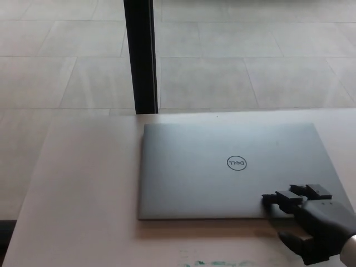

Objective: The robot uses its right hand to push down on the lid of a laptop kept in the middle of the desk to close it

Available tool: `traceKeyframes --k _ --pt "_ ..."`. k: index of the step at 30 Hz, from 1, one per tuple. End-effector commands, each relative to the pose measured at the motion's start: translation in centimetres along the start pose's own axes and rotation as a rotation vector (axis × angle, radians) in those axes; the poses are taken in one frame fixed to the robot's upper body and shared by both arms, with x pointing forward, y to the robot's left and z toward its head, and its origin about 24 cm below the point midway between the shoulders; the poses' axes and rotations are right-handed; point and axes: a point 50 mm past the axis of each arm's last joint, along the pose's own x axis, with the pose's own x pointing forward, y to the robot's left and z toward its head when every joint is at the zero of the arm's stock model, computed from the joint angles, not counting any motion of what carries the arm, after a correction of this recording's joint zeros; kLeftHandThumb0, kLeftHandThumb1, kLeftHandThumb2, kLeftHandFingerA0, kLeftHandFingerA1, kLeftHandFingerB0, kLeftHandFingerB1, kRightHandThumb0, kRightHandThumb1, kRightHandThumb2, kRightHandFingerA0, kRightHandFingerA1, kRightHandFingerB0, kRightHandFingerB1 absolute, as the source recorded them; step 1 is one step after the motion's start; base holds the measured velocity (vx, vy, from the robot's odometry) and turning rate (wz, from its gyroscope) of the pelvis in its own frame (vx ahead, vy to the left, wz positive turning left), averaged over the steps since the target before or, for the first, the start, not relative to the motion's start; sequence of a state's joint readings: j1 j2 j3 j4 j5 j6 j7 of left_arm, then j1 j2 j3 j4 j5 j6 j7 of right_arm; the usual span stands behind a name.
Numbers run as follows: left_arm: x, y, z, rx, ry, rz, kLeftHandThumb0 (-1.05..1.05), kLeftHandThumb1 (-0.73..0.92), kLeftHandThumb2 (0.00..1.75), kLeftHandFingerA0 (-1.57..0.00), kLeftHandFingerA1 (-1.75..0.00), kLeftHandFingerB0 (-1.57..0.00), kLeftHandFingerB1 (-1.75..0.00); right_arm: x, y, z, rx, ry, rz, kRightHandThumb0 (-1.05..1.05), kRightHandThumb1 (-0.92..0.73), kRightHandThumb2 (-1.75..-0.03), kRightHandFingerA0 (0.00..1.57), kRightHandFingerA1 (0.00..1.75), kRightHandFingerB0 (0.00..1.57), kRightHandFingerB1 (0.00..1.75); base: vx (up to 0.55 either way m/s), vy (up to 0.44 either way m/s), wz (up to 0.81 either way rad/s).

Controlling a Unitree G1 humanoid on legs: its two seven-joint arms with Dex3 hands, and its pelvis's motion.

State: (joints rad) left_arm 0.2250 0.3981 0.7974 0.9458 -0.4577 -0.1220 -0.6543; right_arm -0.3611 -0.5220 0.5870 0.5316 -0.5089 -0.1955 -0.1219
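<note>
Right hand's fingers (289, 198): two thick black digits lie side by side, extended flat, tips resting on the near right corner of the lid (233, 167). They grip nothing; contact is from above only. The thumb sits lower, curled under at the near edge of the desk (83, 189), just off the laptop's front edge. Whether it touches the laptop cannot be told.

Right hand (314, 222): enters from the lower right corner of the view, palm and knuckles over the desk just in front of the laptop's near right corner. A pale wrist part shows at the picture's very edge.

Laptop (194, 183): lid fully down, flat, grey, round logo near the middle of the lid. No keyboard or screen visible. It lies in the middle of the desk, long side across the view, far edge close to the desk's far edge.

Desk: pale top, faint green marks at the near edge in front of the laptop.

Beyond the desk: a black post (140, 55) stands upright just behind the laptop's far left corner. Floor (250, 55) of large pale tiles behind.

Left hand: not in view.
</note>
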Motion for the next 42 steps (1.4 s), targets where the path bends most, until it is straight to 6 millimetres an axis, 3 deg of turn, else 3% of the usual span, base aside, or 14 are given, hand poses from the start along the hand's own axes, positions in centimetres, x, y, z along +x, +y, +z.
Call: traceKeyframes --k 1,2,3,4,10,11,15,17,18,22,23,24,34,42 --pt "-0.2 0.4 0.8 0.027 -0.042 0.008 -0.86 0.73 1.11 -0.24 -0.52 -0.09 -0.40 -2.9 5.6 -2.5 0.015 0.134 0.210 -0.90 -0.84 -1.27 0.26 0.62 0.24 0.50 0.00 0.000 0.00" --pt "-0.3 0.5 0.9 0.024 -0.046 0.011 -0.87 0.73 1.11 -0.24 -0.52 -0.09 -0.40 -2.5 5.1 -2.3 0.018 0.129 0.214 -0.91 -0.92 -0.83 0.25 0.55 0.29 0.40 0.00 0.000 0.00" --pt "-0.3 0.5 1.0 0.026 -0.047 0.009 -0.88 0.92 0.71 -0.30 -0.41 -0.19 -0.29 -2.1 4.4 -2.1 0.014 0.116 0.199 -0.91 -0.92 -0.83 0.23 0.53 0.29 0.40 0.00 0.000 0.00" --pt "-0.2 0.5 1.1 0.035 -0.047 0.006 -0.86 0.76 1.13 -0.24 -0.52 -0.11 -0.42 -1.8 3.7 -2.0 0.016 0.104 0.182 -0.90 -0.92 -0.81 0.21 0.54 0.29 0.40 0.00 0.000 0.00" --pt "-0.1 0.5 1.1 0.028 -0.044 0.015 -0.88 0.77 1.12 -0.28 -0.52 -0.15 -0.43 -1.3 0.5 -1.5 0.019 0.067 0.144 -0.93 -0.92 -0.82 0.16 0.49 0.27 0.38 0.00 0.000 0.00" --pt "-0.2 0.6 1.1 0.033 -0.043 0.010 -0.88 0.92 0.71 -0.29 -0.41 -0.20 -0.28 -1.3 -0.2 -1.5 0.028 0.057 0.127 -0.93 -0.91 -0.82 0.17 0.50 0.28 0.38 0.00 0.000 0.00" --pt "-0.3 0.7 1.4 0.028 -0.059 0.007 -0.85 0.75 1.11 -0.23 -0.51 -0.11 -0.41 -1.4 -5.0 -1.5 0.069 0.014 0.037 -0.91 -0.92 -0.84 0.22 0.52 0.29 0.39 0.00 0.000 0.00" --pt "-0.3 0.7 1.5 0.036 -0.060 0.008 -0.88 0.92 0.72 -0.31 -0.41 -0.19 -0.28 -1.6 -7.2 -1.7 0.120 0.025 0.010 -0.93 -0.92 -0.84 0.24 0.52 0.27 0.38 0.00 0.000 0.00" --pt "-0.3 0.7 1.5 0.031 -0.062 0.007 -0.88 0.92 0.71 -0.29 -0.40 -0.19 -0.28 -2.0 -8.8 -2.0 0.189 0.023 -0.026 -0.88 -0.83 -1.24 0.22 0.56 0.29 0.49 0.00 0.000 0.00" --pt "-0.4 0.7 1.4 0.040 -0.060 0.010 -0.86 0.74 1.11 -0.24 -0.51 -0.12 -0.41 -3.3 -11.5 -2.5 0.327 -0.002 -0.101 -0.88 -0.92 -0.86 0.30 0.53 0.36 0.40 0.00 0.000 0.00" --pt "-0.5 0.6 1.0 0.042 -0.050 0.002 -0.90 0.91 0.68 -0.32 -0.40 -0.20 -0.28 -4.6 -12.6 -3.2 0.437 -0.001 -0.134 -0.79 -0.92 -0.74 0.27 0.51 0.36 0.39 0.00 0.000 0.00" --pt "-0.5 0.6 1.0 0.038 -0.047 0.003 -0.89 0.76 1.12 -0.26 -0.52 -0.14 -0.42 -5.9 -13.9 -4.1 0.538 0.024 -0.179 -0.81 -0.92 -0.73 0.34 0.45 0.38 0.34 0.00 0.000 0.00" --pt "-1.2 1.1 -0.1 0.036 -0.013 0.024 -0.89 0.92 0.74 -0.28 -0.41 -0.19 -0.29 -20.8 -17.7 -12.4 0.889 0.064 -1.061 -0.73 -0.84 -0.65 0.65 0.61 0.61 0.44 0.00 0.000 0.00" --pt "-1.1 1.0 0.2 0.046 -0.019 0.015 -0.89 0.92 0.73 -0.28 -0.40 -0.16 -0.28 -31.8 -11.0 -17.4 0.813 0.511 -1.470 -0.63 -0.78 -0.64 0.69 0.83 0.61 0.56 0.00 0.000 0.00"
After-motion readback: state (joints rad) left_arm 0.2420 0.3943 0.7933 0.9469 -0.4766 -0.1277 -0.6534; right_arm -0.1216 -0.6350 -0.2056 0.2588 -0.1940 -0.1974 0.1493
